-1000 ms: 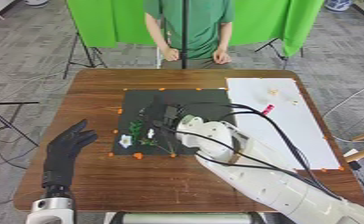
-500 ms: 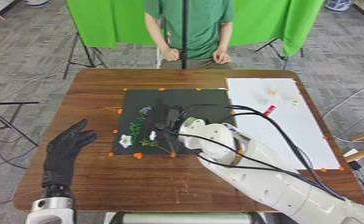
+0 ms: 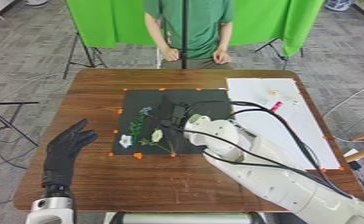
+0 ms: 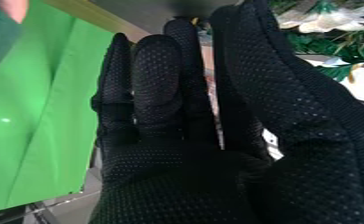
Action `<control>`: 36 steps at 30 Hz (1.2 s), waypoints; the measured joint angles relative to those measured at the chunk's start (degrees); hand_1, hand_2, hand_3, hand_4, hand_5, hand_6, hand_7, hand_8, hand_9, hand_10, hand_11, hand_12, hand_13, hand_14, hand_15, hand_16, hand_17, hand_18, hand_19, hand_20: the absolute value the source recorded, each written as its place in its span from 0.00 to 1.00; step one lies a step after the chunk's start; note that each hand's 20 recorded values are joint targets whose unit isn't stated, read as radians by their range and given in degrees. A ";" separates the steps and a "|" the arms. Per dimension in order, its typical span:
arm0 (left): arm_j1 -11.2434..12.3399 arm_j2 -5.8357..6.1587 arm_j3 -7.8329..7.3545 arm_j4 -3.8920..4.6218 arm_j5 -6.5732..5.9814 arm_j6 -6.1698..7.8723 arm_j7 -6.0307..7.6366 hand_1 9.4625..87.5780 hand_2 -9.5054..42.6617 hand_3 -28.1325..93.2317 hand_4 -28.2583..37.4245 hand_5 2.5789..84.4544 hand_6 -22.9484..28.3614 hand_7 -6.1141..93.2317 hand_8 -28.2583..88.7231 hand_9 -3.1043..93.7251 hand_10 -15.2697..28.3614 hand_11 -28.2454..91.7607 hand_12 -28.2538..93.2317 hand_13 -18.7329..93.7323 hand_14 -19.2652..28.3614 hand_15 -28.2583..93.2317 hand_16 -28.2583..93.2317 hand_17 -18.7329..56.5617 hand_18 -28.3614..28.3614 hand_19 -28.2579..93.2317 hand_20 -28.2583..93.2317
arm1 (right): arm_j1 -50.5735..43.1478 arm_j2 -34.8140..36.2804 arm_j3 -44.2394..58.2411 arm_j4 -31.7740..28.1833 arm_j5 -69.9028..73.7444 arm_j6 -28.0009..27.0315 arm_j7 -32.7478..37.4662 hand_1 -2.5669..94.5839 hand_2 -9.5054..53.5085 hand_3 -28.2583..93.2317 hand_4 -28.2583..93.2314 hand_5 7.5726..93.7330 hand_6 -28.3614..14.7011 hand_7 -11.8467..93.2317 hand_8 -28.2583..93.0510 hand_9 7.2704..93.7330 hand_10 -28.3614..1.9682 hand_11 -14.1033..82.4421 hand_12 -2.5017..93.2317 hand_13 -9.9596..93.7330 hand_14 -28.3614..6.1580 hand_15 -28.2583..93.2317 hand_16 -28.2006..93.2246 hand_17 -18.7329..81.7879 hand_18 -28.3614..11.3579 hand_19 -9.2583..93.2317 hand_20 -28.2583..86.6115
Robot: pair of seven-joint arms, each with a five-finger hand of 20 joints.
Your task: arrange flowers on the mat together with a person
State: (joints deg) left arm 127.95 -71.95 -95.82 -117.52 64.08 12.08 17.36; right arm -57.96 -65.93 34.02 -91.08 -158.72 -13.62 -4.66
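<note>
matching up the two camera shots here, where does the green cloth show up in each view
Head view: the green cloth hangs across the top, beyond the far edge of the table.
Right wrist view: it is a broad area alongside the fingers of the right hand.
Shared landmark: the right hand's black glove, which the head view has over the dark mat.

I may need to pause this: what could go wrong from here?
The black-gloved right hand is over the black mat, beside the small blue flower, so a sideways sweep might knock that flower out of place. The loose black cables from the right arm loop over the white sheet and could perhaps nudge it.
</note>
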 measured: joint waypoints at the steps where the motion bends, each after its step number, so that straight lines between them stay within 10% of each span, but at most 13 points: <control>1: 0.00 0.00 0.00 0.00 0.00 0.00 0.00 0.17 0.13 0.82 0.06 0.56 0.51 0.17 0.19 0.57 0.69 0.39 0.34 0.58 0.77 0.41 0.21 0.46 0.73 0.35 0.41 | 0.01 0.05 0.21 -0.17 0.05 -0.19 0.00 0.57 0.00 0.85 0.00 0.60 0.80 0.36 0.15 0.49 0.52 0.42 0.34 0.58 0.43 0.83 0.55 0.37 0.27 0.62 0.63; 13: -0.05 -0.08 0.01 0.00 0.01 0.03 0.01 0.17 0.13 0.82 0.07 0.56 0.51 0.17 0.19 0.57 0.68 0.39 0.34 0.58 0.77 0.41 0.21 0.46 0.73 0.35 0.41 | -3.21 2.65 14.57 -11.00 13.13 -0.03 3.73 0.50 0.03 0.82 0.01 0.59 0.73 0.34 0.20 0.52 0.49 0.38 0.31 0.58 0.45 0.67 0.46 0.36 0.26 0.59 0.61; 20: 0.26 -0.19 -0.26 -0.09 0.01 0.03 0.00 0.17 0.13 0.82 0.07 0.56 0.51 0.17 0.19 0.57 0.68 0.39 0.34 0.58 0.77 0.41 0.21 0.46 0.73 0.35 0.41 | -14.82 5.59 35.55 -25.34 34.04 11.85 8.83 0.31 0.17 0.80 0.07 0.60 0.68 0.28 0.16 0.54 0.42 0.28 0.27 0.57 0.40 0.43 0.47 0.37 0.28 0.44 0.55; 36: 0.56 -0.73 -0.48 -0.22 0.19 -0.44 -0.12 0.17 0.13 0.82 0.06 0.56 0.51 0.17 0.19 0.57 0.69 0.39 0.34 0.58 0.77 0.41 0.21 0.46 0.73 0.35 0.41 | -54.42 -10.68 72.96 -32.66 77.03 10.34 -13.97 0.05 0.23 0.84 0.07 0.32 0.66 0.15 0.18 0.32 0.50 0.17 0.15 0.33 0.51 0.27 0.32 0.35 0.30 0.10 0.45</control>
State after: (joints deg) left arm 128.51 -72.68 -96.30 -117.74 64.27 11.64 17.23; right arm -112.38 -76.61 106.98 -123.74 -81.69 -3.29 -18.63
